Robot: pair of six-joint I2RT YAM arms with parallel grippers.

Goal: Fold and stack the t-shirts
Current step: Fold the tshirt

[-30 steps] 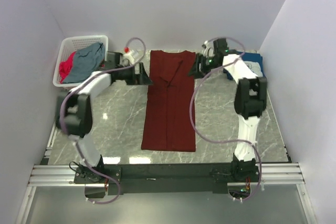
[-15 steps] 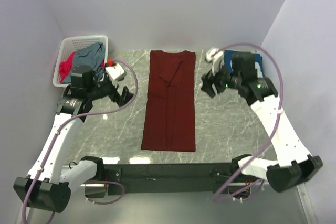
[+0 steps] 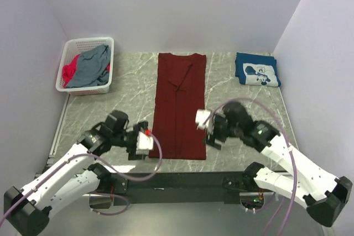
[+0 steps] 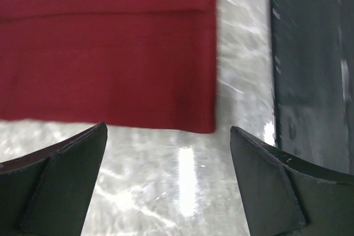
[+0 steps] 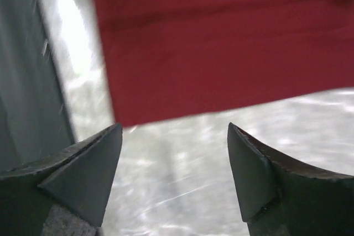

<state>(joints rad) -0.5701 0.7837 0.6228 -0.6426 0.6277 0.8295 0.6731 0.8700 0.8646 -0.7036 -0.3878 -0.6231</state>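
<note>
A dark-red t-shirt (image 3: 180,103), folded into a long strip, lies flat down the middle of the table. Its near hem shows in the left wrist view (image 4: 110,53) and the right wrist view (image 5: 221,37). My left gripper (image 3: 145,143) is open and empty just left of the near-left hem corner. My right gripper (image 3: 206,130) is open and empty just right of the near-right hem corner. A folded navy t-shirt with a white print (image 3: 257,70) lies at the far right. Grey-blue (image 3: 91,66) and bright-pink (image 3: 69,73) t-shirts lie in the basket.
The white lattice basket (image 3: 88,43) stands at the far left corner. A dark rail (image 3: 177,181) runs along the table's near edge, and shows in the left wrist view (image 4: 310,70) and the right wrist view (image 5: 27,70). Walls close in three sides.
Both arms have swung from the far end of the dark-red shirt back to its near hem, one on each side. The shirt has not moved.
</note>
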